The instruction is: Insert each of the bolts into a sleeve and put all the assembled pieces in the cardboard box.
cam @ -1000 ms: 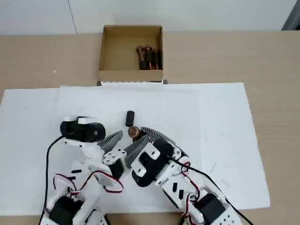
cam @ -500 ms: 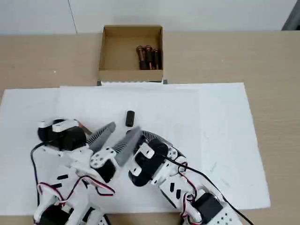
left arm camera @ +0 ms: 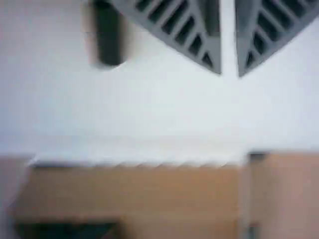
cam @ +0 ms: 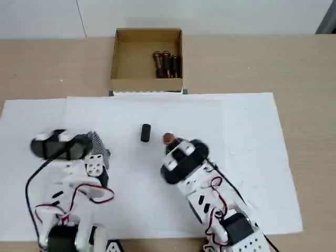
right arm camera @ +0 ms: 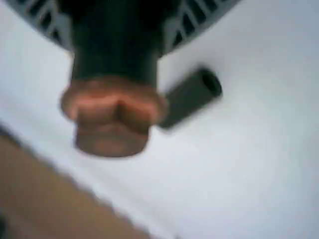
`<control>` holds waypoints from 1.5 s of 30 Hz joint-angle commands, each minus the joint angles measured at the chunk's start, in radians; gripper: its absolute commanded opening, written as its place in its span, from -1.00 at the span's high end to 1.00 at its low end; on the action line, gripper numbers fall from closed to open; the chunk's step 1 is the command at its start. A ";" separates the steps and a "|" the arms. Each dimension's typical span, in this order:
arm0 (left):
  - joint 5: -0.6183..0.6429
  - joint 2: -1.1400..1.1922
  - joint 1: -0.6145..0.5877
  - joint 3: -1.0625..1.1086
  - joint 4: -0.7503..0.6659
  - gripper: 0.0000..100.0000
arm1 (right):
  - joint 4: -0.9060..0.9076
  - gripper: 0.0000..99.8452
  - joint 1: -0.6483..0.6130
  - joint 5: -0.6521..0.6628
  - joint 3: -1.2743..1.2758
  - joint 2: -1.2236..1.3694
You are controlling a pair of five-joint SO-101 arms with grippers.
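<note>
One sleeved bolt (right arm camera: 113, 99) is clamped in the right jaws, head outward, probably for carrying to the cardboard box (cam: 147, 85); the left jaws stand parted, empty.

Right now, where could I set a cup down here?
The white sheet is bare right of the right pincer, and between the cardboard box and the loose sleeve. Crowded around that sleeve and the sleeved bolt the pincer holds.
</note>
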 commanded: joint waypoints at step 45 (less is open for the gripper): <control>-0.293 -0.006 -0.077 0.317 -0.112 0.99 | 0.061 0.99 0.133 0.118 -2.021 2.092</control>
